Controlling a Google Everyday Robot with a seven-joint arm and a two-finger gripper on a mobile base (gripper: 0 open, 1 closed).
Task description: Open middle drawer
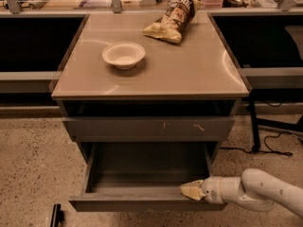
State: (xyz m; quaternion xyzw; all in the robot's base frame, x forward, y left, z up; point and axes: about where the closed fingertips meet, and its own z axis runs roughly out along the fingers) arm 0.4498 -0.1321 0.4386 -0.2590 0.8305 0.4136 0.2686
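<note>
The grey cabinet (151, 82) has a top drawer front with pale scratch marks (149, 128), which is closed. Below it the middle drawer (142, 204) is pulled far out toward me, and its empty grey inside (147, 167) is in view. My gripper (191, 191), at the end of a white arm coming in from the lower right, rests on the drawer's front rim, right of centre. The lowest drawer is hidden below the pulled-out one.
A white bowl (123, 55) and a chip bag (173, 19) lie on the cabinet top. Black cables (270, 145) and a stand leg lie on the speckled floor at the right. A dark object (56, 215) lies on the floor at the lower left.
</note>
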